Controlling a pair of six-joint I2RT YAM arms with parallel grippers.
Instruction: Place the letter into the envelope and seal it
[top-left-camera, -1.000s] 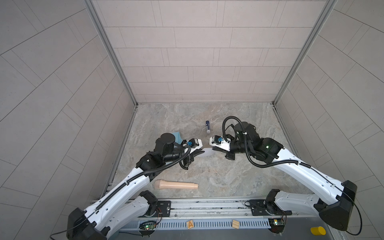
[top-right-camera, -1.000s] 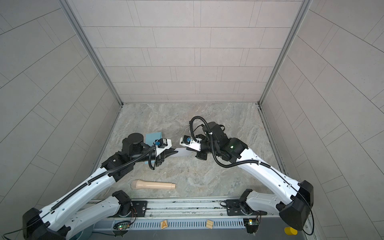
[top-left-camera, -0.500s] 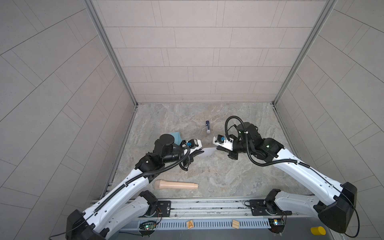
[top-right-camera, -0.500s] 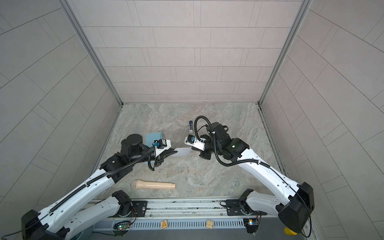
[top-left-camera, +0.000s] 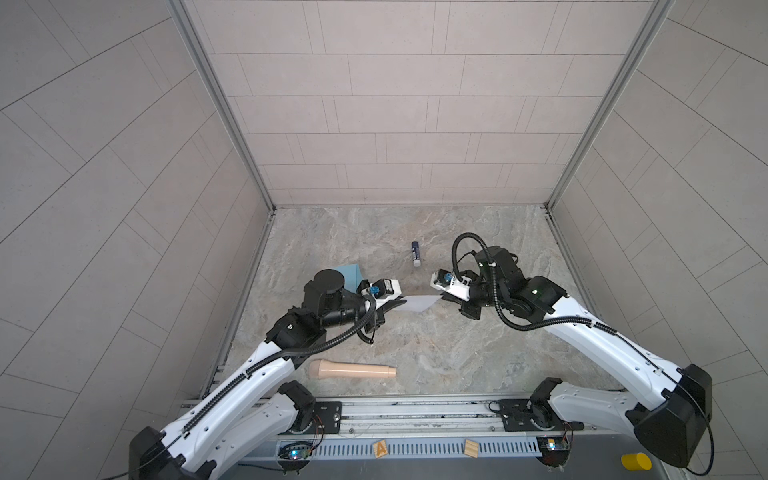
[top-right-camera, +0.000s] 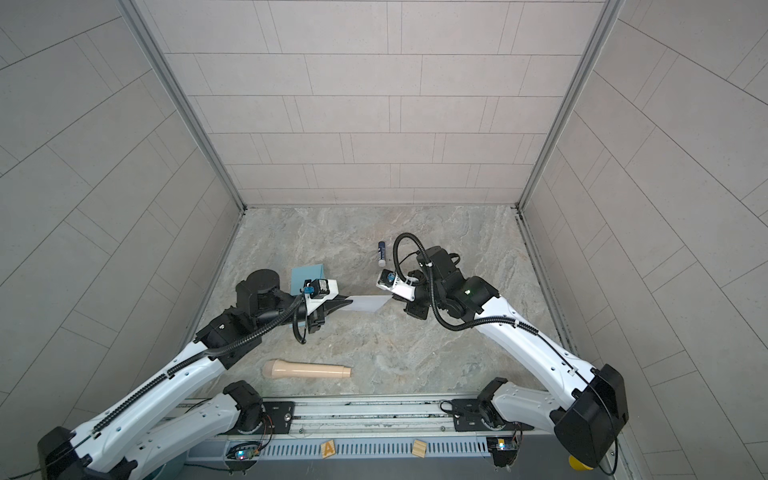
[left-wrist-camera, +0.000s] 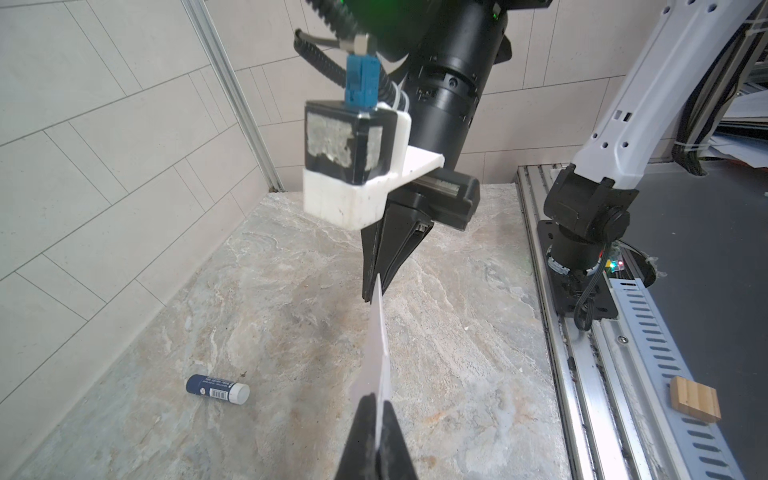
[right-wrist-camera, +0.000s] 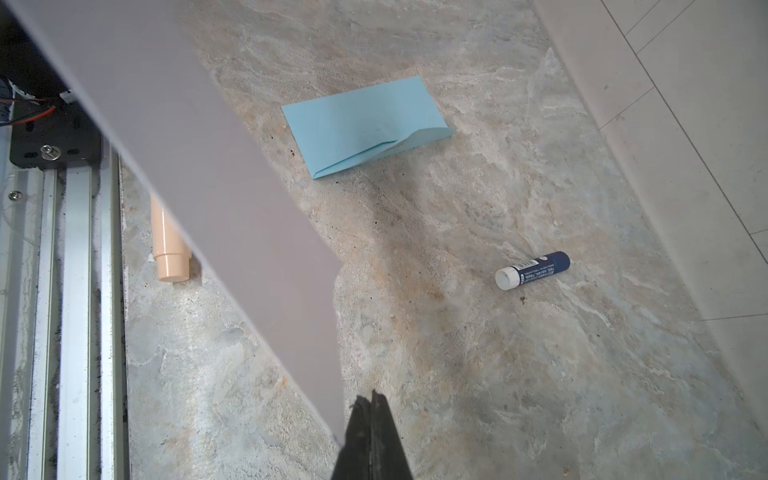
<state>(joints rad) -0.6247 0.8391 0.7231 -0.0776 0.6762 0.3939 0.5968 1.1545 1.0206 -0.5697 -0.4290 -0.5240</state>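
Note:
The letter (top-left-camera: 417, 302) (top-right-camera: 365, 302), a folded white sheet showing its plain side, hangs in the air stretched between both grippers. My left gripper (top-left-camera: 401, 305) (left-wrist-camera: 376, 399) is shut on one end of the letter (left-wrist-camera: 376, 345). At the opposite corner, my right gripper (top-left-camera: 441, 296) (left-wrist-camera: 371, 291) (right-wrist-camera: 371, 395) is pinched shut on it. The light blue envelope (right-wrist-camera: 365, 124) lies flat on the marble table, apart from both grippers. In both top views the envelope (top-left-camera: 351, 276) (top-right-camera: 305, 276) is partly hidden behind the left wrist.
A dark blue glue stick (top-left-camera: 416, 253) (right-wrist-camera: 532, 270) with a white cap lies behind the grippers. A beige cylindrical tool (top-left-camera: 351, 370) (right-wrist-camera: 168, 249) lies near the front edge. Two wooden blocks (top-left-camera: 380, 449) sit on the front rail. Tiled walls enclose three sides.
The right gripper has shifted a little to the right, away from the left one, drawing the letter out between them. The left arm has barely moved.

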